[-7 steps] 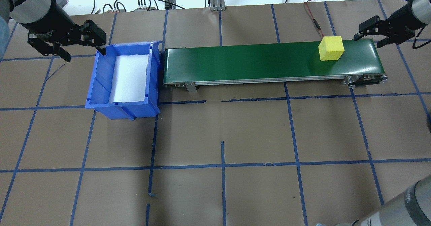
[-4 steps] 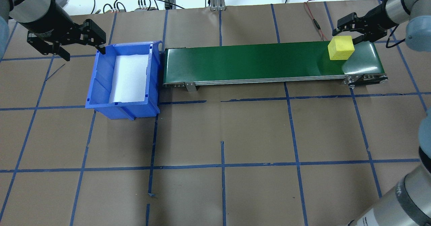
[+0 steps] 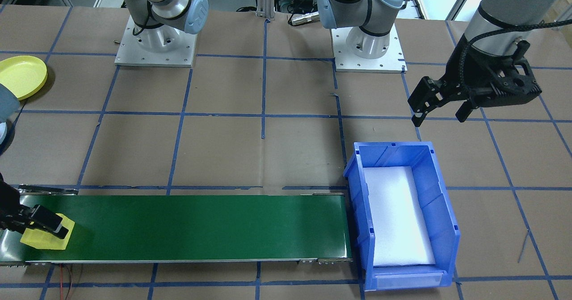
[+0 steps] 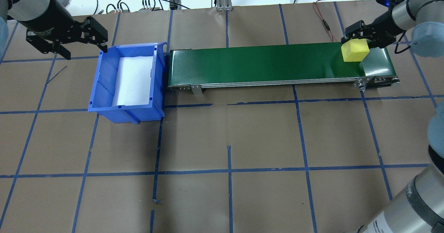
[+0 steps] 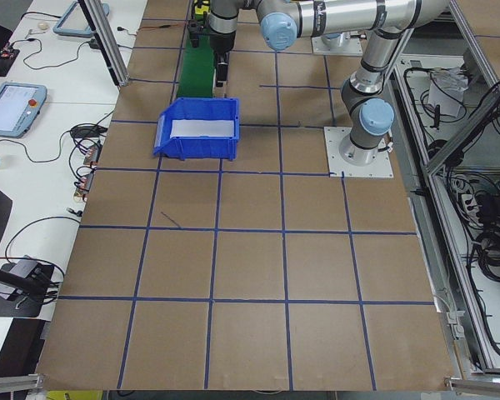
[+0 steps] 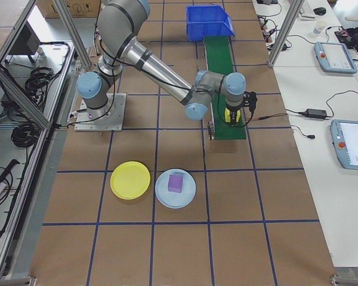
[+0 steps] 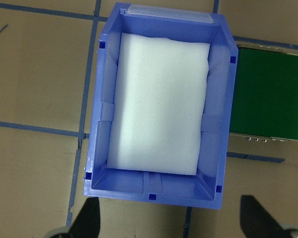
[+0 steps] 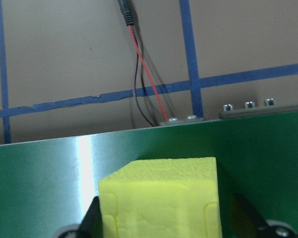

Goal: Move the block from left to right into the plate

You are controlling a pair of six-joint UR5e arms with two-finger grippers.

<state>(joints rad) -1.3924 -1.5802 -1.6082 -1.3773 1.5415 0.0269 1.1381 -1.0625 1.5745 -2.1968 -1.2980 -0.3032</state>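
Exterior right view, near to far: round yellow plastic plate [image 6: 130, 180] on the table, well apart from the green conveyor belt [image 6: 222, 65]; yellow foam block [image 4: 354, 51] at the belt's near end, right gripper [image 4: 359, 38] straddling it, fingers apart; blue plastic bin [image 4: 128, 79]; left gripper [image 4: 74, 43], spread wide.

I see a blue bin [image 4: 126, 80] with a white foam liner [image 7: 159, 104] inside, butted against 1 end of a green conveyor belt [image 4: 270, 63]. A red-and-black cable [image 8: 144, 74] trails over the brown table [image 4: 229, 139]. A pale blue plate [image 6: 175, 188] carries 1 purple block [image 6: 175, 183].
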